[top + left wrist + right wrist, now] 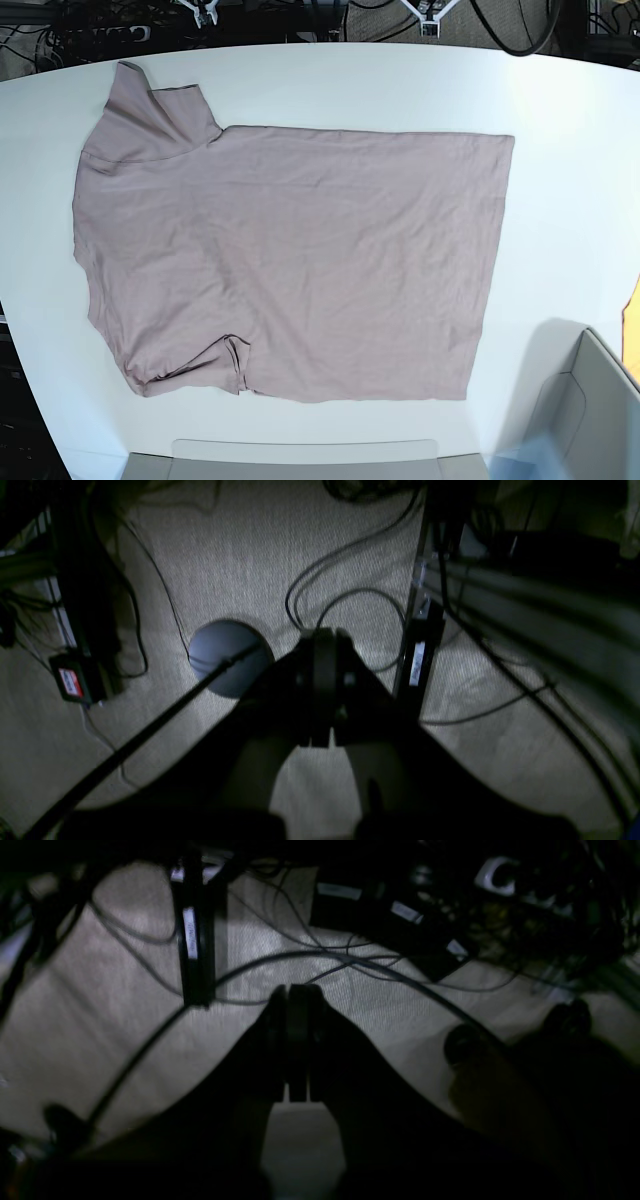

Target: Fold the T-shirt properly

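The mauve-pink T-shirt [290, 260] lies spread flat on the white table [560, 120], its hem to the right and its neck end to the left. One sleeve [150, 110] points to the back left. The other sleeve [195, 370] is partly folded at the front left. Both grippers show in part at the back edge of the base view. In the left wrist view my left gripper [324, 635] hangs shut and empty above carpet floor. In the right wrist view my right gripper [297, 990] is also shut and empty above the floor. The shirt does not show in either wrist view.
A grey bin [600, 400] stands at the table's front right and a grey tray edge [300, 455] at the front. Under the grippers are cables, a round grey disc [227, 655], a black power brick [75, 677] and frame posts [192, 940].
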Robot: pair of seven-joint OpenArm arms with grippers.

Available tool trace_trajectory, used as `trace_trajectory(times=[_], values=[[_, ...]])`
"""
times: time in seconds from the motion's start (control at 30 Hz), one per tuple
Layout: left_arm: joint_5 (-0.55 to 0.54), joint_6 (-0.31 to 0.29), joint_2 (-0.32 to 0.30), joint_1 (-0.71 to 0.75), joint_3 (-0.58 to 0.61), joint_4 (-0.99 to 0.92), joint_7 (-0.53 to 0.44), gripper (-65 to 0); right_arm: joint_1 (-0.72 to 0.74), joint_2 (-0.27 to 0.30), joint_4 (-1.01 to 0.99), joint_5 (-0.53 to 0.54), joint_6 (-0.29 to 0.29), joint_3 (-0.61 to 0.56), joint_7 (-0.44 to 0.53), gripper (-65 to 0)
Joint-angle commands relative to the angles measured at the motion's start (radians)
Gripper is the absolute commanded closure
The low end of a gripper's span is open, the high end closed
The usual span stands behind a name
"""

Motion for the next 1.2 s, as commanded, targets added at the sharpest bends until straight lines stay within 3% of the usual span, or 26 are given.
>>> trace_trajectory(times=[0.0,0.1,0.43,0.57,0.7,0.8,1.07,1.17], values=[[-0.001,0.002,0.000,0.043,-0.002,0.028,-0.013,0.0,-0.039,0.022,0.038,0.005,0.003,-0.035,0.007,-0.1],[-0.001,0.002,-0.002,0.130,-0.002,0.143,-0.013,0.0,-0.117,0.055,0.150,0.007,0.003,-0.098,0.008,-0.1],[-0.001,0.002,-0.009,0.405,-0.002,0.510,-0.003,0.0,-0.361,0.137,0.521,0.010,0.002,-0.098,0.005,-0.1],[-0.001,0.002,-0.003,0.522,-0.054,0.683,0.006,0.0,-0.493,0.207,0.742,0.080,-0.003,-0.098,0.004,-0.1],[-0.001,0.002,-0.003,0.598,-0.094,0.829,0.086,0.0,-0.594,0.273,0.891,0.145,-0.007,-0.095,0.004,-0.1],[-0.001,0.002,-0.003,0.651,-0.125,0.946,0.124,0.0,-0.656,0.304,0.980,0.174,-0.007,-0.046,0.004,-0.1],[-0.001,0.002,-0.002,0.743,-0.171,1.211,0.147,0.0,-0.733,0.306,1.239,0.175,-0.007,0.166,0.002,-0.1],[-0.001,0.002,-0.006,0.747,-0.171,1.294,0.176,0.0,-0.728,0.309,1.358,0.175,-0.007,0.217,-0.056,-0.2]])
